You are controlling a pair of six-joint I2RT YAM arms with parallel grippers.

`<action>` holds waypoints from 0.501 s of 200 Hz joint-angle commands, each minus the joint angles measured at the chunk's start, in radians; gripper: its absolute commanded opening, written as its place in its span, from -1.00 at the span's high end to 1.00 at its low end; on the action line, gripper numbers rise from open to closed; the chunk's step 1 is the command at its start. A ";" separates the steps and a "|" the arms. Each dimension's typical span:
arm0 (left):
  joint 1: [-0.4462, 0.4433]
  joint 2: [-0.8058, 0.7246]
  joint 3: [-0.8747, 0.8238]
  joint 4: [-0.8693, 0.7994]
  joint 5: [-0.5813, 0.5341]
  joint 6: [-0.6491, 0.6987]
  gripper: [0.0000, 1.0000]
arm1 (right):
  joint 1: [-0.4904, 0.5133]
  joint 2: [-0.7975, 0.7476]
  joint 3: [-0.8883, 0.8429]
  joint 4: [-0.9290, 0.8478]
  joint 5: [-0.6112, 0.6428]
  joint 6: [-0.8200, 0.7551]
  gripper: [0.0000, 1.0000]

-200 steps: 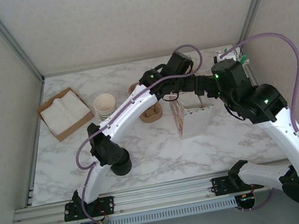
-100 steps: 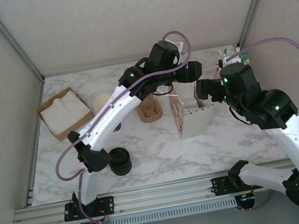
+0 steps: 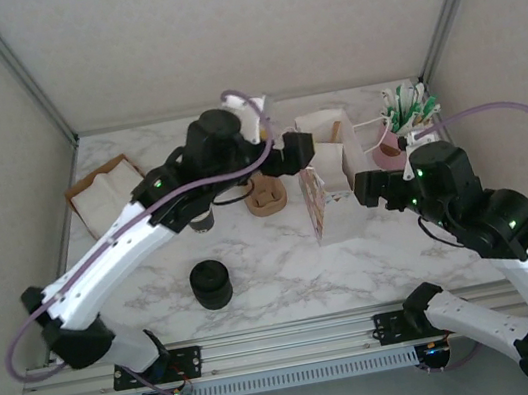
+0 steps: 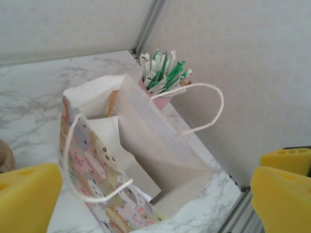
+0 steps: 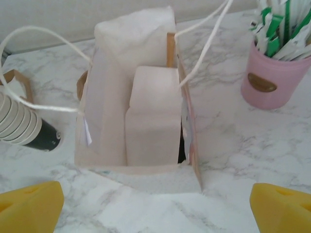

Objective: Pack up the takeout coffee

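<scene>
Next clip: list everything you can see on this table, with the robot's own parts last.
paper gift bag: one, pastel animal print, white string handles; stands open mid-table
white paper: folded, inside the bag
dark object: one, in the bag between paper and wall; too hidden to name
stirrer holder: one, pink, with green-and-white sticks; far right corner
cup stack: one, cream rims, dark wall; left of the bag
cup carrier: one, brown cardboard; left of the bag
lid stack: one, black; near left
napkin tray: one, brown, white napkins; far left
table: white-grey marble
left gripper: yellow pads, open, above the bag
right gripper: yellow pads, open, facing the bag
</scene>
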 commanded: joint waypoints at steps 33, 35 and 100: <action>-0.005 -0.247 -0.350 0.217 0.055 -0.051 -0.99 | -0.003 -0.059 -0.113 -0.032 -0.181 0.110 -0.90; -0.004 -0.251 -0.360 0.220 0.058 -0.053 -0.99 | -0.004 -0.062 -0.121 -0.031 -0.185 0.114 -0.89; -0.005 -0.328 -0.567 0.271 0.055 -0.126 -0.99 | -0.003 -0.117 -0.271 0.006 -0.255 0.168 -0.78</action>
